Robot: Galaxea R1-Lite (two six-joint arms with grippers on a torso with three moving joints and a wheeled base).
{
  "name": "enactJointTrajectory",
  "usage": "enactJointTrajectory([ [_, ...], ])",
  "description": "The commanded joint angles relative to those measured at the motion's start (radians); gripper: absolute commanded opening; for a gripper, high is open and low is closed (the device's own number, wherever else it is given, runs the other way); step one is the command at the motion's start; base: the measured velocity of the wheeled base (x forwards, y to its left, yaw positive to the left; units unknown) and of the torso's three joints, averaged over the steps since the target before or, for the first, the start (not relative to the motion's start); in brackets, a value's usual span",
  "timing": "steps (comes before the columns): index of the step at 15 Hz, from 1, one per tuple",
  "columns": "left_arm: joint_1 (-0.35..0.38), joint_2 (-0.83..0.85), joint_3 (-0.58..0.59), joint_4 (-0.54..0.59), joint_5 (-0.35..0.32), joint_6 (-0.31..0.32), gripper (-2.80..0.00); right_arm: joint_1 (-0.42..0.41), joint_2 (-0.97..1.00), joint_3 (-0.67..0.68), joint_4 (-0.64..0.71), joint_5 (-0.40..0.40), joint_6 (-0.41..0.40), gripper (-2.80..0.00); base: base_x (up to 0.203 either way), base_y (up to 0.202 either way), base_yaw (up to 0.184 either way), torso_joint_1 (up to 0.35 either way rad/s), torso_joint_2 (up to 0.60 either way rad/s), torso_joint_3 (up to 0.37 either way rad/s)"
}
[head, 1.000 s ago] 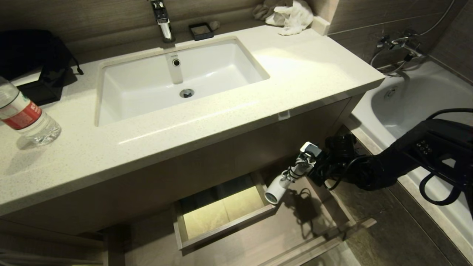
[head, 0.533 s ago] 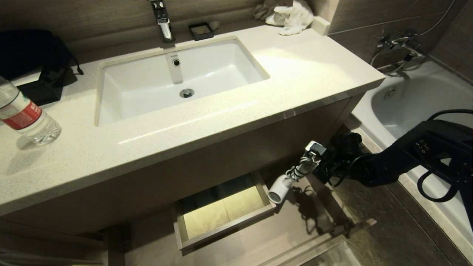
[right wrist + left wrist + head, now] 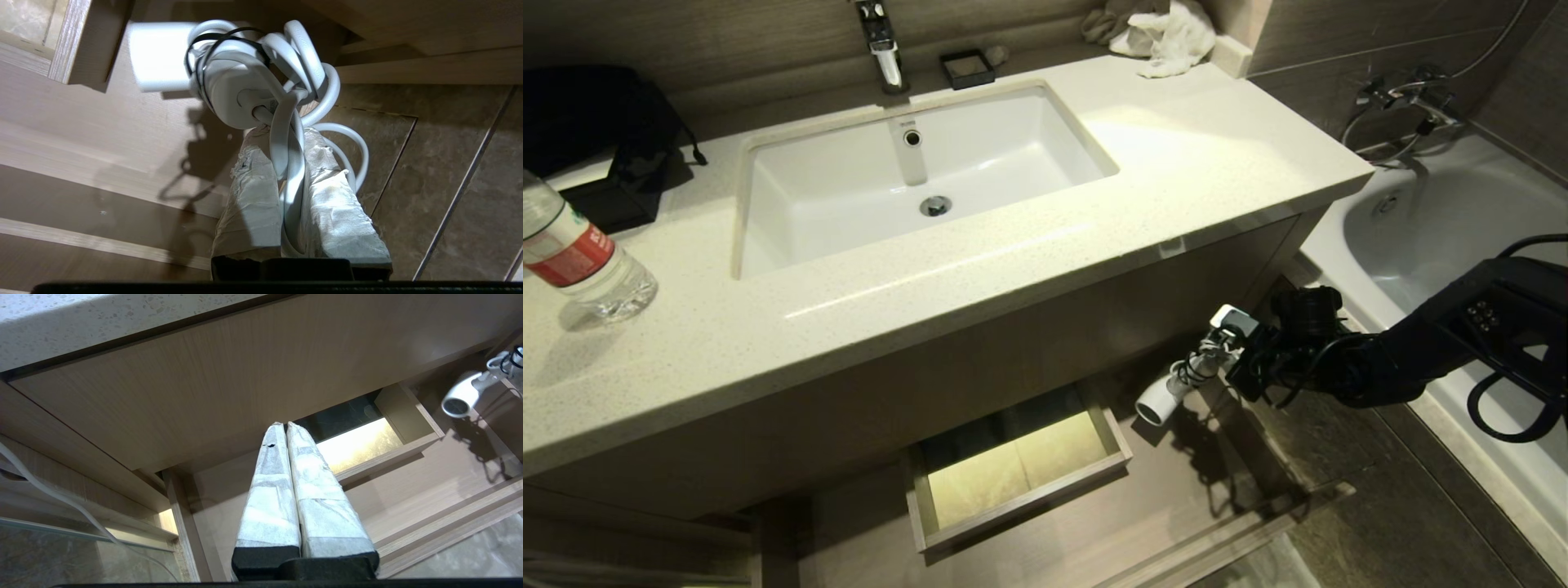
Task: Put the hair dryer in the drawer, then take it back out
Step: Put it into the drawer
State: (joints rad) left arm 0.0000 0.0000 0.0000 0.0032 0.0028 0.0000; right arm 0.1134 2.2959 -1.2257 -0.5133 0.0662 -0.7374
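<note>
The left end effector (image 3: 286,428) is hanging idle in front of the vanity, its taped fingers pressed together on nothing. Right of it, the drawer (image 3: 1021,523) is standing pulled out below the worktop (image 3: 980,269), with nothing visible inside. Further right, the right end effector (image 3: 286,134) is pinching the bundled cord of the hair dryer (image 3: 1172,392), which is dangling above the drawer's right end. Whether this is the way in or out is hard to judge.
</note>
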Motion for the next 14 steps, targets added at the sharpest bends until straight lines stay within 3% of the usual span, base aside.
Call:
enactJointTrajectory([
  [1,0.0,0.0,0.0,0.0,0.0,0.0,-2.8,0.0,0.012,0.006,-0.007,0.0,-0.005,-2.8,0.0,0.0,0.0,0.0,0.0,0.0],
  [14,0.0,0.0,0.0,0.0,0.0,0.0,-2.8,-0.009,0.156,-0.083,-0.013,-0.001,-0.001,-2.8,0.0,0.0,0.0,0.0,0.0,0.0],
])
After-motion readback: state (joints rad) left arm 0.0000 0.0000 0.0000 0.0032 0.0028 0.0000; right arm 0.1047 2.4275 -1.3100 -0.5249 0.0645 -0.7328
